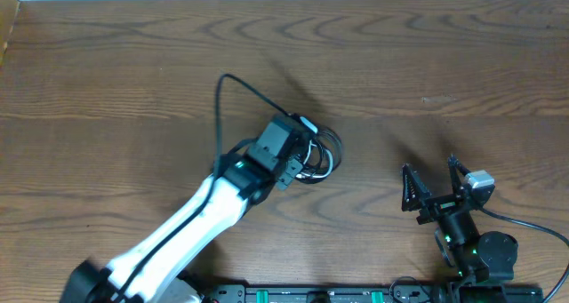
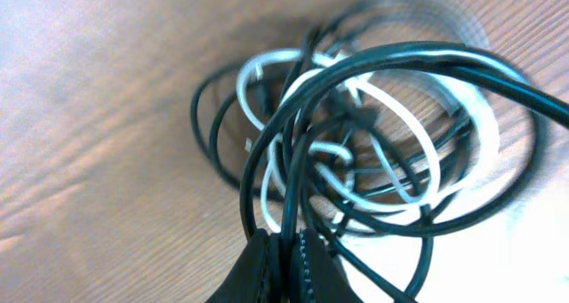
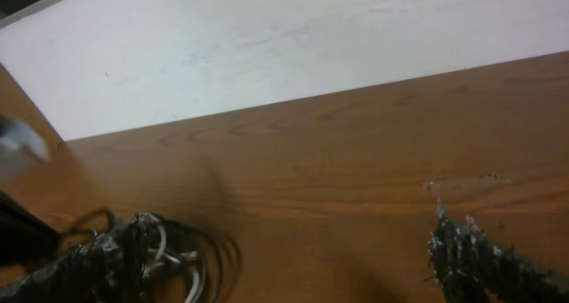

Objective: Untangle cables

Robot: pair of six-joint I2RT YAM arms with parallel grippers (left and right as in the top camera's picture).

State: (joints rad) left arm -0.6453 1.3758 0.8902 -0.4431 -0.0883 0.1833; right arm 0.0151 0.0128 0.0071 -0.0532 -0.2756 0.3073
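The cables [image 1: 325,152] hang in one knotted bundle from the left jaws, above the middle of the wooden desk [image 1: 133,72], just left of centre-right; the left arm [image 1: 204,210] reaches in from the lower left corner and its head covers the bundle's left side; from the left wrist view the left jaws are pressed together on black strands of the bundle, the two dark fingers [image 2: 258,272] meeting at the bottom edge with the cords running up between them; above them the cables [image 2: 356,161] spread in overlapping loops, mostly black, with a white cable [image 2: 400,112] threaded through the middle; a thick black strand [image 2: 427,52] arcs across the top, blurred. The right jaws stand well apart from the bundle, to its right near the desk's lower edge; they are spread wide and hold nothing; the right wrist view shows each finger [image 3: 480,259] at an opposite bottom corner, bare desk between, and the cables [image 3: 191,254] close to the left one.
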